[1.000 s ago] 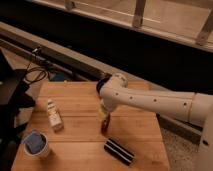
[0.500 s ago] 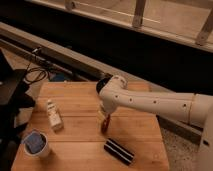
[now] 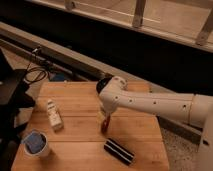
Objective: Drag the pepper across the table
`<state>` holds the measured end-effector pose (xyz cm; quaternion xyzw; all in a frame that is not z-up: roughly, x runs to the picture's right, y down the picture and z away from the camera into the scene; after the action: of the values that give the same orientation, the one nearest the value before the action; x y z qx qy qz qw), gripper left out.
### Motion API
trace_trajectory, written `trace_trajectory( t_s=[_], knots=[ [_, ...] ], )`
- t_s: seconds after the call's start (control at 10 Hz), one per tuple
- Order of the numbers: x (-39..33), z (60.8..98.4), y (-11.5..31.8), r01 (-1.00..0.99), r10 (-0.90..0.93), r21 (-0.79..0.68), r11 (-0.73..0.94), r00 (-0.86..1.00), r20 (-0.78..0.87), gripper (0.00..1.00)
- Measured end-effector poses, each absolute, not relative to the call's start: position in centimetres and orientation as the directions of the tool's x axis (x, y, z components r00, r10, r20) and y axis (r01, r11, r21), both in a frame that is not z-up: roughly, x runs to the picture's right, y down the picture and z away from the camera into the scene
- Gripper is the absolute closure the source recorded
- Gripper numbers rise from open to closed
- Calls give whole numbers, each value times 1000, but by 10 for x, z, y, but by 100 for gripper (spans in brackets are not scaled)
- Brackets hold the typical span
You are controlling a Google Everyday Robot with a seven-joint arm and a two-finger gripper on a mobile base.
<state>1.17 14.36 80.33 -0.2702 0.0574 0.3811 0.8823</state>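
Observation:
The pepper is a small dark-red chili on the light-brown wooden table, right of the middle. My white arm reaches in from the right. My gripper points down, with its tip above the pepper. The arm's wrist hides the fingers.
A black-and-white striped block lies near the front edge, just below the pepper. A small white bottle lies on the left. A white cup with a blue lid stands at the front left corner. Black cables and equipment sit beyond the left edge.
The arm and gripper have shifted slightly to the left over the last second. The pepper stays under the gripper's tip.

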Motion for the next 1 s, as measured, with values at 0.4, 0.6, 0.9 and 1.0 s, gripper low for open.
trace_trajectory(
  t_s=[0.4, 0.6, 0.9, 1.0],
  knots=[
    [13, 850, 175, -731, 597, -443, 518, 680, -425, 20],
    [13, 870, 187, -748, 558, -441, 497, 664, -498, 20],
    [14, 881, 195, -768, 523, -436, 469, 639, -564, 29],
    [15, 881, 194, -769, 525, -434, 469, 638, -563, 37]
  ],
)
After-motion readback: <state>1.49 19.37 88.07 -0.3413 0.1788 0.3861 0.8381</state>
